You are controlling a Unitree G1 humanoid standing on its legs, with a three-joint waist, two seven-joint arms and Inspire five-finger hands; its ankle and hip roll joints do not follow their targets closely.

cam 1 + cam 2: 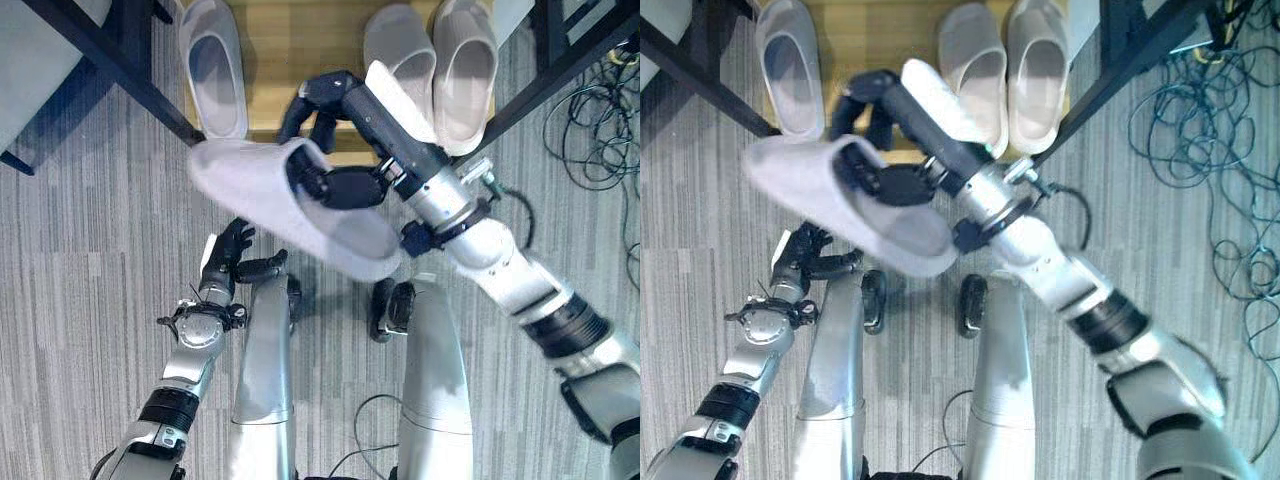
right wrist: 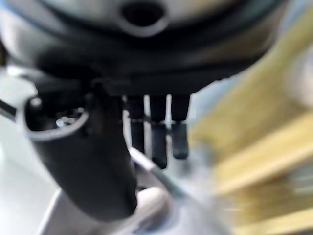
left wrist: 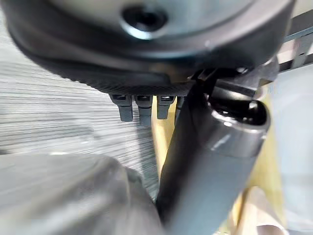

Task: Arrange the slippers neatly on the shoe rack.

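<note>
3 slippers [image 1: 212, 70] on the shoe rack [image 1: 290, 60], a 4th slipper [image 1: 300, 215] pinched in the right robot hand [image 1: 335, 180], left robot hand [image 1: 232, 255] spread.

Three pale slippers [image 1: 214, 65] lie soles-down on the wooden shoe rack [image 1: 290, 40]; fourth slipper [image 1: 290, 205] held tilted above the floor.

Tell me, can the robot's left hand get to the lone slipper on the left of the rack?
Probably not easily: the left hand hangs low, and the slipper held by the right hand hangs between it and the lone slipper.

Grey striped carpet [image 1: 80, 260], tangled dark cables [image 1: 1200, 150] at its right edge
</note>
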